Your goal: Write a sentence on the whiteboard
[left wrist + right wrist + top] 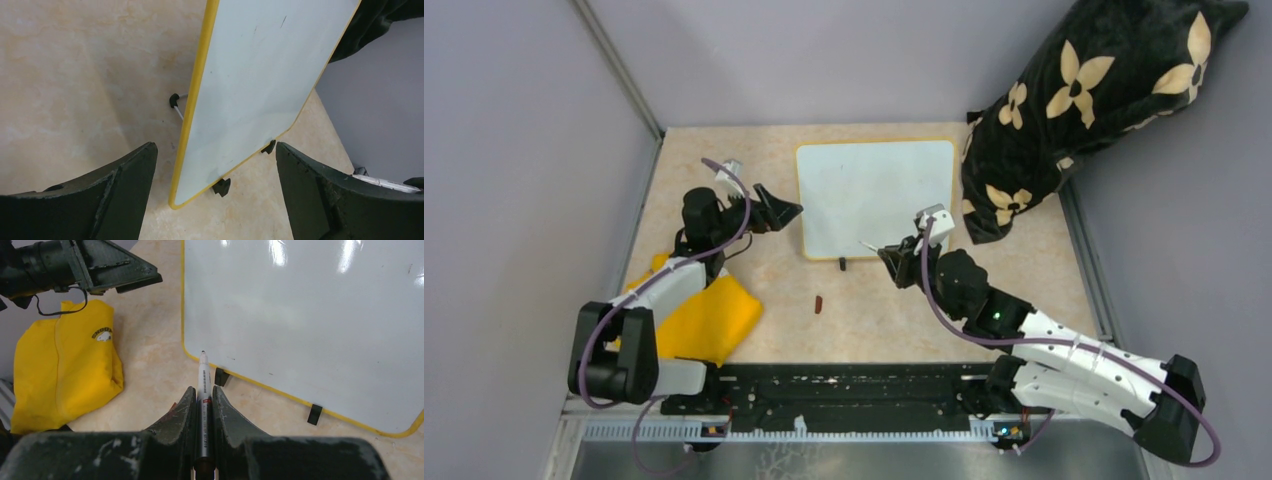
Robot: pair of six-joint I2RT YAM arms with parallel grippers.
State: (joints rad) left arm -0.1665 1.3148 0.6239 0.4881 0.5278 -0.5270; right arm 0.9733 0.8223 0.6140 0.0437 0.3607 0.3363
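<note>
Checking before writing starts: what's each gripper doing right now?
Left gripper: open, holding nothing, near the small glossy yellow-framed whiteboard.
Right gripper: shut on a slim white marker pen, tip bare.

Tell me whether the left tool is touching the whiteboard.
Apart. The right wrist view shows a strip of bare table between the open left tool and the whiteboard.

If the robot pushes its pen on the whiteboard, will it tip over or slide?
Maybe a bit. The whiteboard stands tilted on small black feet with a thin wire prop behind, so a hard push could slide or tip it. Its glossy face looks stiff, so it likely won't bend. The open left gripper beside its edge could steady it.
</note>
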